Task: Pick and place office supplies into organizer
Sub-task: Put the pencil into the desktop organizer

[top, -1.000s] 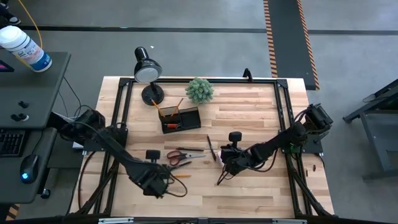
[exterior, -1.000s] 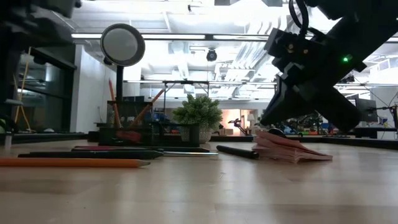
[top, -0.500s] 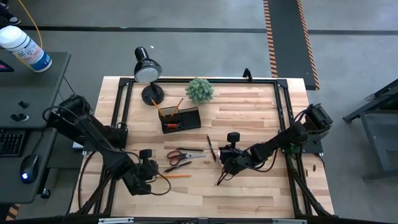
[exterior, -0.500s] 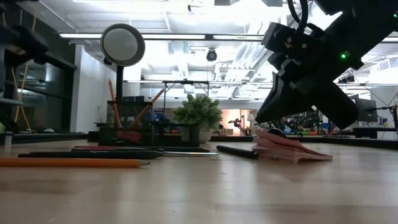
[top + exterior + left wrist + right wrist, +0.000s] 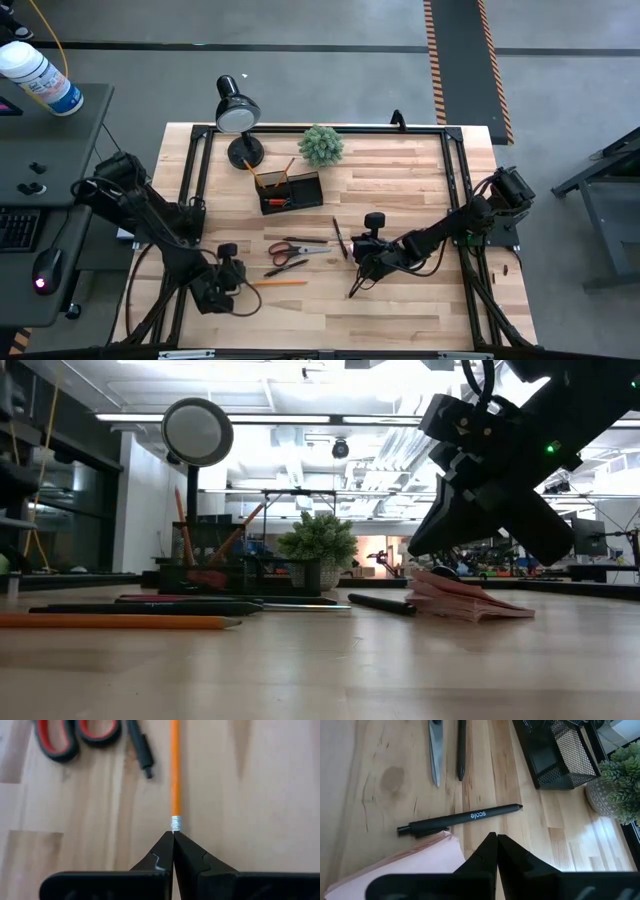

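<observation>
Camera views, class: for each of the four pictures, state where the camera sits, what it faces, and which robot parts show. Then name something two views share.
High view: above the table, looking straight down; both arms, organizer.
Low view: at tabletop height, looking level across; an arm above the pink notepad.
Left wrist view: on the left arm, facing the orange pencil; shut left tool.
Right wrist view: on the right arm, facing the black pen; shut right tool.
Shared: scissors in both wrist views.
</observation>
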